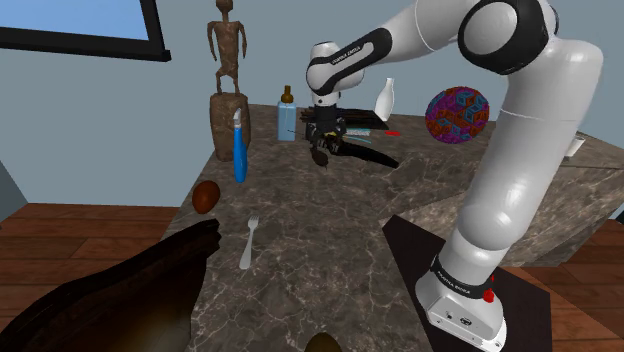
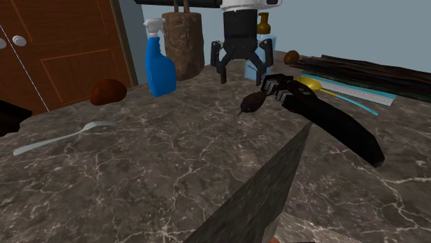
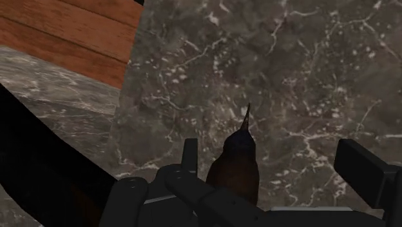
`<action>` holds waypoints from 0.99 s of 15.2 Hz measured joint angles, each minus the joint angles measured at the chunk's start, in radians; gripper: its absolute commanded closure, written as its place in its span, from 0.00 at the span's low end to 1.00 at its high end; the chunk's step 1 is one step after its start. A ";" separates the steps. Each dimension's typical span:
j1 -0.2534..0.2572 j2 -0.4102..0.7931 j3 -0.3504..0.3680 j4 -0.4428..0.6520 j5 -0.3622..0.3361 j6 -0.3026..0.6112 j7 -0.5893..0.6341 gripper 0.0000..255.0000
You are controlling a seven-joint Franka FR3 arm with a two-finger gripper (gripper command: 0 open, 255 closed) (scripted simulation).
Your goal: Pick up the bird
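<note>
Small dark brown bird [image 2: 250, 103], on the marbled tabletop [image 2: 138, 172] to the right of the blue spray bottle [image 2: 160, 65] in the second exterior view; judged light, rigid and smooth, its thin beak fragile, so best taken across the round body. Black gripper [image 2: 242, 79], also right of the bottle and raised off the tabletop, hangs over the bird with fingers [image 2: 222, 69] spread wide, clasping nothing; the bird sits below them, touching neither.
</note>
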 measured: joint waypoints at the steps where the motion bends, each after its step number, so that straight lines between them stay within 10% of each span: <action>1: -0.002 0.037 -0.003 0.034 -0.002 0.004 0.011 0.00; 15: -0.031 0.301 -0.036 0.265 -0.013 0.077 0.063 0.00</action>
